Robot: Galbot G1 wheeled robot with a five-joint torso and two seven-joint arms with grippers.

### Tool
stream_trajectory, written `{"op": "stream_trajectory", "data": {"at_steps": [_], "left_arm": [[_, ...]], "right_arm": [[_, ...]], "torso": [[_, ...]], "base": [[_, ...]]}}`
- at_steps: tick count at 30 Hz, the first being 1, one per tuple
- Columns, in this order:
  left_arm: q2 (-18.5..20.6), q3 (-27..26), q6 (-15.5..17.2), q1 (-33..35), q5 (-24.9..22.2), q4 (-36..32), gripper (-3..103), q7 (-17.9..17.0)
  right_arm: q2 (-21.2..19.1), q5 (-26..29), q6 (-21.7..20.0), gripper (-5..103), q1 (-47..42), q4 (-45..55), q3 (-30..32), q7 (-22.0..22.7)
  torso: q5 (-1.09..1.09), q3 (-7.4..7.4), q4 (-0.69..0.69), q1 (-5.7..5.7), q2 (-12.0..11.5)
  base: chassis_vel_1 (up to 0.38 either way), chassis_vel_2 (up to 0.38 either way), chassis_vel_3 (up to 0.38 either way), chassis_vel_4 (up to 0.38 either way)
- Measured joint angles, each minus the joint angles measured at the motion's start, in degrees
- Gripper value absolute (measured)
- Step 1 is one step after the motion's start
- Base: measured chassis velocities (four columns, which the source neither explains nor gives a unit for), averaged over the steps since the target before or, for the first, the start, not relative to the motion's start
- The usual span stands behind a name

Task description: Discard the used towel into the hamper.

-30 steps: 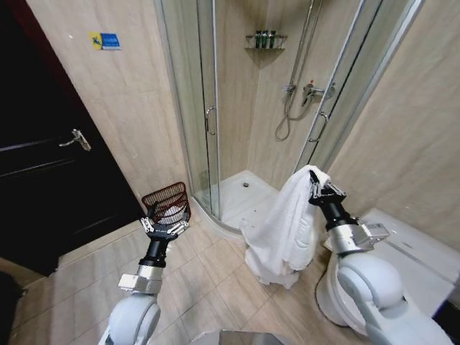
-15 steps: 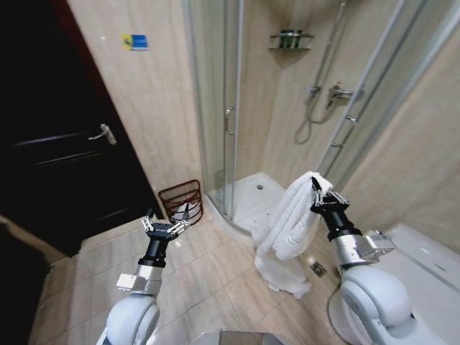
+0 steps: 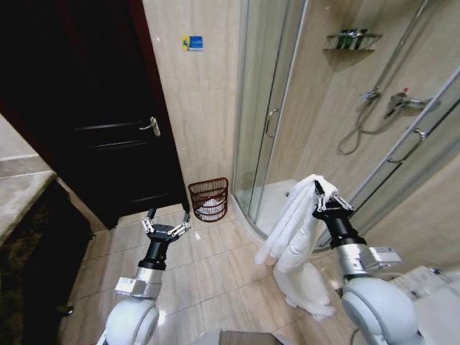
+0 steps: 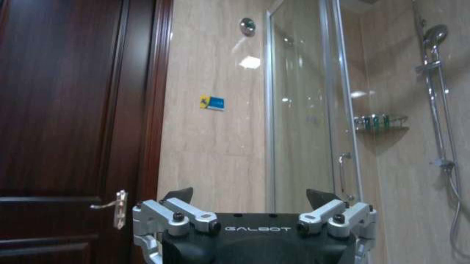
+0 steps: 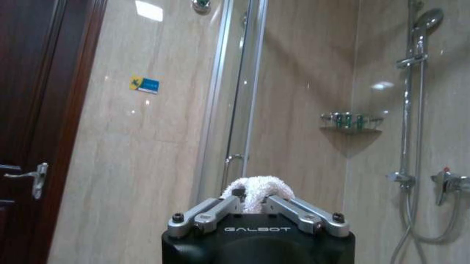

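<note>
Standing at far left: dark wooden door point(image 3: 108, 129) with silver lever handle point(image 3: 151, 126). Left gripper point(image 3: 166, 227) raised over beige tiled floor point(image 3: 215, 266), fingers spread, holding nothing. Small round red-brown wire hamper point(image 3: 209, 199) on floor against beige wall, between door and glass shower enclosure point(image 3: 273, 108); white cloth inside. Right gripper point(image 3: 329, 203) raised near shower, fingers pinched on top fold of long white terry towel point(image 3: 298, 237), towel hanging to floor, well apart from hamper.
</note>
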Motion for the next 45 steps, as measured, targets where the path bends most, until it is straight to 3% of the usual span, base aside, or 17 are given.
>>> {"op": "stream_trajectory", "data": {"at_steps": [45], "left_arm": [[-0.86,0.50,-1.17,-0.56,0.54,-0.03,100,0.41]], "right_arm": [[-0.59,-0.31,2.12,2,0.86,-1.72,-0.21,-2.01]], "torso": [[-0.01,0.00,0.00,0.01,0.00]], "base": [[-0.024,0.018,0.022,-0.018]]}}
